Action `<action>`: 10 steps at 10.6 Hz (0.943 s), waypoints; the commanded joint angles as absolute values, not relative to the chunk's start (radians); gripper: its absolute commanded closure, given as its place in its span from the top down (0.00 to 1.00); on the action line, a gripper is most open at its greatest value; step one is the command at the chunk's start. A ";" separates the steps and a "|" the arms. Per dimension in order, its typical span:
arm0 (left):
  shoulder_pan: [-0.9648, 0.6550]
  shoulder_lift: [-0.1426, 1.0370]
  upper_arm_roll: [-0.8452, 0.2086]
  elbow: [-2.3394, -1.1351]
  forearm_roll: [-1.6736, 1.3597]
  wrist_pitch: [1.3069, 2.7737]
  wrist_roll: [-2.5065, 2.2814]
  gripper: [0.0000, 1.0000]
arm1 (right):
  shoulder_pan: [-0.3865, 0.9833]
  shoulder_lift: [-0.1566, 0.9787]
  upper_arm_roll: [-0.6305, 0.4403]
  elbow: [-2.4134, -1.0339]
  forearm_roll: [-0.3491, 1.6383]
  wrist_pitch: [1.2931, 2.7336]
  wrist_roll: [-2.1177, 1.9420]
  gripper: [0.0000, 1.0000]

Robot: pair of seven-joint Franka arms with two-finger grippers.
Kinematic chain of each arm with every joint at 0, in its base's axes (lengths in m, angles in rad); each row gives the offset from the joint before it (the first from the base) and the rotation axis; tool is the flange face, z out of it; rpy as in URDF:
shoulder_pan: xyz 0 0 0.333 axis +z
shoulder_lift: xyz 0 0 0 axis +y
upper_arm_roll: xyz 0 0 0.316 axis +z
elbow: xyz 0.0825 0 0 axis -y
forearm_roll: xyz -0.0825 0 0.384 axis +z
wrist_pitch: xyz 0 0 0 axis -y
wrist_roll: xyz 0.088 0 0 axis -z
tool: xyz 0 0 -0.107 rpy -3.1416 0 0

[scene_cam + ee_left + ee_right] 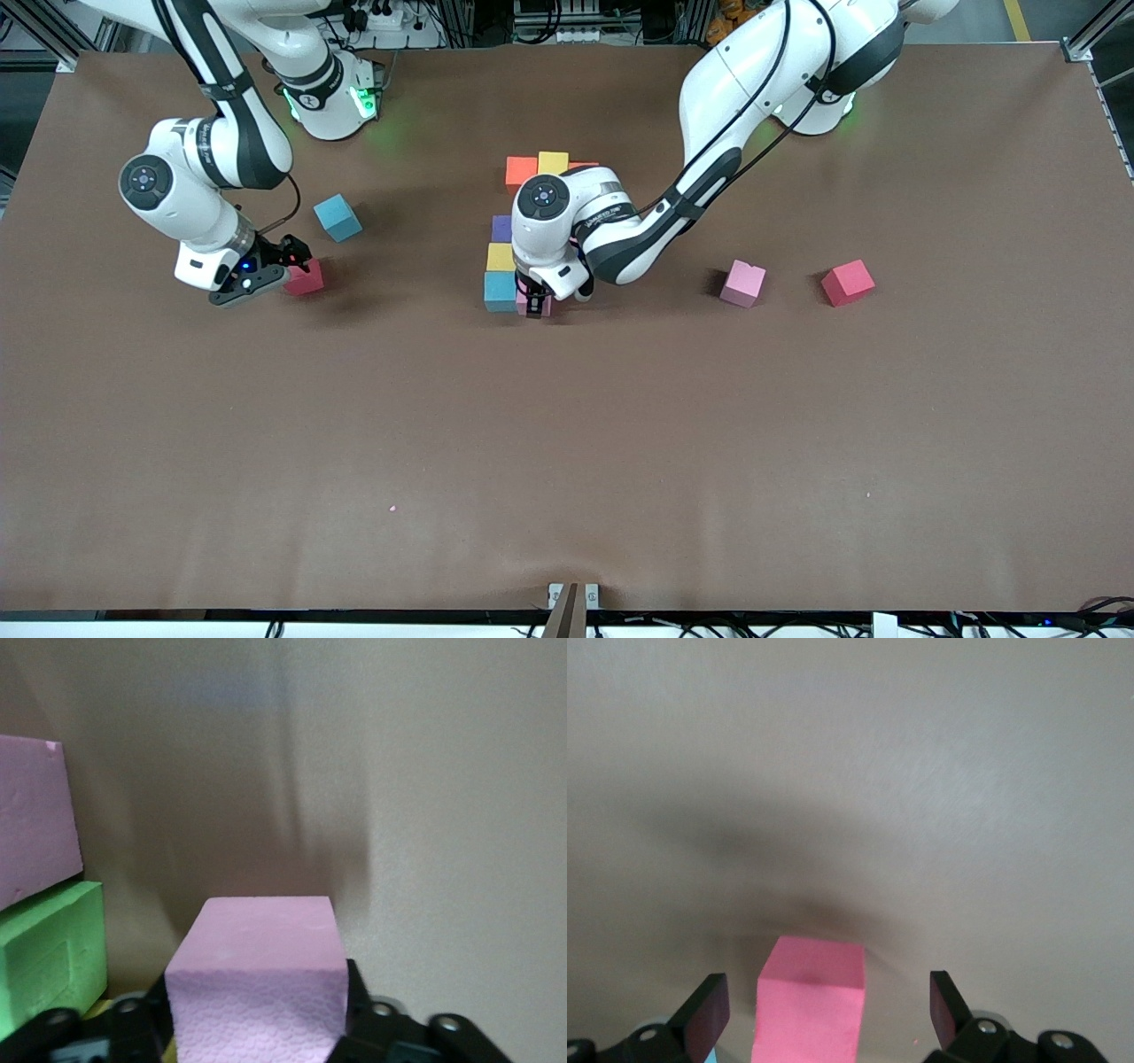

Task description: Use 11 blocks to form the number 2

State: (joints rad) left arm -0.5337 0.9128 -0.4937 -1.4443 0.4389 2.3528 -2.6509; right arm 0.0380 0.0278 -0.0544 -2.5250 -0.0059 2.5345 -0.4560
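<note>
Front view shows the number 2 [524, 239] partly built mid-worktop [567, 425]: orange [521, 169] and yellow [553, 162] cubes on the top row, purple [502, 228], yellow and light blue [500, 291] down one side — much hidden under the left arm. The left gripper [536, 307] sets a pink cube [257, 979] beside the light blue one, its fingers flanking it; whether they grip or have let go, I cannot tell. A loose pink cube [742, 283] lies toward the left arm's end. The right gripper [297, 270] is well above a red cube [808, 1001], fingers apart.
</note>
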 commanded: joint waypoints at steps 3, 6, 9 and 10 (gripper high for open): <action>-0.505 0.833 -0.495 -1.442 0.419 2.238 -2.596 1.00 | -0.003 -0.020 -0.054 -2.271 -0.005 2.310 -0.449 1.00; -0.207 0.760 -0.751 -1.582 0.422 2.125 -2.440 1.00 | -0.005 -0.008 -0.057 -2.101 -0.003 2.185 -0.414 1.00; 0.109 0.629 -0.954 -1.855 0.475 2.141 -2.324 1.00 | 0.043 0.014 -0.051 -1.918 0.006 2.001 -0.254 1.00; 0.179 0.620 -0.983 -1.899 0.477 2.141 -2.292 1.00 | 0.051 0.006 -0.048 -1.890 0.006 1.967 -0.201 1.00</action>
